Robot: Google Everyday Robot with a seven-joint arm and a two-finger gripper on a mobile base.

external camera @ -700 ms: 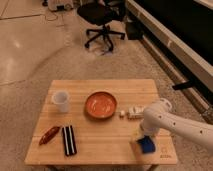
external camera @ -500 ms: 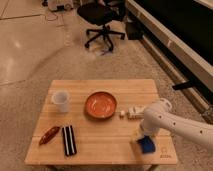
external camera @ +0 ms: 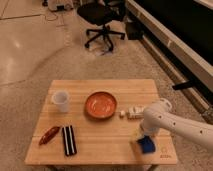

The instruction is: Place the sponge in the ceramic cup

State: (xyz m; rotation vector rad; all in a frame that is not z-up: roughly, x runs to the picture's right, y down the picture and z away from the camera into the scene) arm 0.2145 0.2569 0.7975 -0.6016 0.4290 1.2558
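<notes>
The dark-blue sponge (external camera: 145,145) lies on the wooden table (external camera: 105,145) near its front right corner, a paler yellowish face showing at its upper left. My gripper (external camera: 141,136) hangs at the end of the white arm right over the sponge, touching or almost touching its top. The white ceramic cup (external camera: 60,100) stands upright at the table's left side, far from the sponge and the gripper.
An orange-red bowl (external camera: 101,104) sits mid-table between cup and sponge. Small white pieces (external camera: 131,113) lie to its right. A striped black-and-white bar (external camera: 69,140) and a reddish-brown object (external camera: 50,134) lie front left. A black office chair (external camera: 102,20) stands behind the table.
</notes>
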